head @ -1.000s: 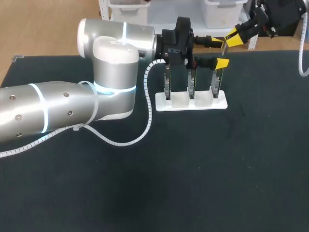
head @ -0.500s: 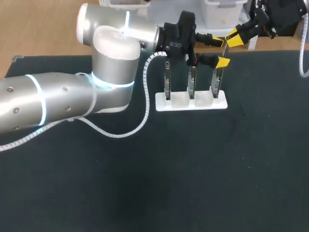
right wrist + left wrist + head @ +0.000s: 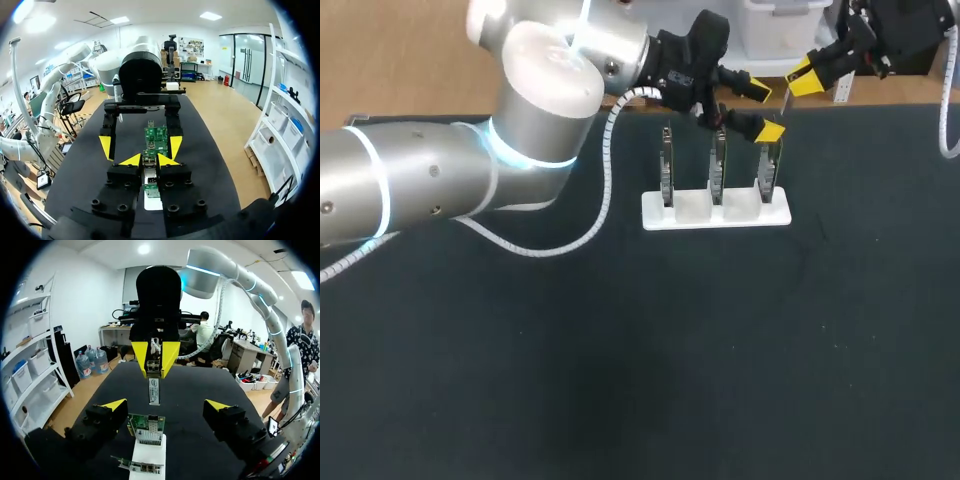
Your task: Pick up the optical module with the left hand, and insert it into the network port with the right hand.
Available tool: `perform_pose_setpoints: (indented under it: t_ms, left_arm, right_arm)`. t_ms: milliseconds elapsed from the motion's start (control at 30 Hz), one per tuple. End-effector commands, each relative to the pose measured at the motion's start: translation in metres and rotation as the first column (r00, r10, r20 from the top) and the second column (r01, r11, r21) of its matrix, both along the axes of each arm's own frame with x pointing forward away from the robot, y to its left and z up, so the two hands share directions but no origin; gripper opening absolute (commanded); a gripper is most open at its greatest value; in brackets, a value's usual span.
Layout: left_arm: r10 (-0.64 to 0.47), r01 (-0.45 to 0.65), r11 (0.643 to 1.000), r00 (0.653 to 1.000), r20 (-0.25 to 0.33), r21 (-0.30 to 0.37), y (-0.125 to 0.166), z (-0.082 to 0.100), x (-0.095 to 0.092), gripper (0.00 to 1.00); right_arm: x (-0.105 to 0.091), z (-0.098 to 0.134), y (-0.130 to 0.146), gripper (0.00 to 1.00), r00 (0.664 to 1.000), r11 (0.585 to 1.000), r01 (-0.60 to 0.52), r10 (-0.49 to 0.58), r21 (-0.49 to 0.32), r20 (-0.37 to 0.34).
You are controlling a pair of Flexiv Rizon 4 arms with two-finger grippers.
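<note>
- The black table fills almost all of the head view.
- The left arm comes in from the left side and reaches across to the far middle of the table.
- The left gripper hangs above the right end of the stand. Its 2 yellow-tipped fingers are wide apart and hold nothing.
- The right gripper is at the far right corner, above the table's far edge and just beyond the left gripper. In the left wrist view it hangs ahead of the left gripper. Its 2 fingers are close together and clamp the upper end of the optical module.
- The white stand lies on the table under the left gripper, with its long side running left to right.
- 3 circuit boards stand upright in the stand, side by side. In the left wrist view the nearest one is below and between the open fingers, and they do not touch it.
- The optical module is a thin narrow piece in the air, above the far end of the stand. Its long axis is vertical, and its free end points down toward the table.
</note>
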State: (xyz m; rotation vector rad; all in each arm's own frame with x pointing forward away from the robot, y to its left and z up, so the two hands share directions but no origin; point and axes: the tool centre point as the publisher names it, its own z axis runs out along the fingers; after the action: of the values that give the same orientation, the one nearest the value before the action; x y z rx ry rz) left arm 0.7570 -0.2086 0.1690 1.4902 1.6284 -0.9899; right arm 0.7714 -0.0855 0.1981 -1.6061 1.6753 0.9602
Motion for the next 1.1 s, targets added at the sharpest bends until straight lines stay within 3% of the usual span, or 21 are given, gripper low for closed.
perform_pose_setpoints:
  t_ms: [33,167,267,367,800,1100]
  left_arm:
    - [0.014,-0.014,0.999,1.0,-0.006,0.051,0.006,0.004,-0.006,1.0]
    - [0.015,-0.013,0.992,1.0,-0.019,0.124,0.006,0.004,-0.005,1.0]
    - [0.018,-0.008,0.971,0.999,-0.038,0.239,0.001,0.002,-0.004,1.0]
    - [0.018,-0.006,0.963,0.999,-0.042,0.271,-0.002,-0.002,-0.004,1.0]
    - [0.042,-0.03,0.953,0.999,-0.032,0.3,0.0,-0.009,-0.004,1.0]
    - [0.08,-0.07,0.967,0.996,-0.031,0.247,0.005,-0.018,-0.008,1.0]
  right_arm:
    - [0.0,0.0,0.0,0.0,1.0,1.0,0.003,-0.003,-0.006,-0.001]
    - [0.0,0.0,0.0,0.0,1.0,1.0,0.004,-0.004,-0.01,-0.002]
    - [0.0,0.0,0.0,0.0,1.0,1.0,0.005,-0.005,-0.012,-0.002]
    - [-0.001,0.0,0.0,0.0,1.0,1.0,0.005,-0.005,-0.013,-0.002]
    - [-0.003,0.001,-0.003,0.0,1.0,1.0,0.004,-0.004,-0.02,-0.001]
    - [-0.004,0.002,-0.004,0.0,1.0,1.0,0.008,-0.008,-0.026,0.002]
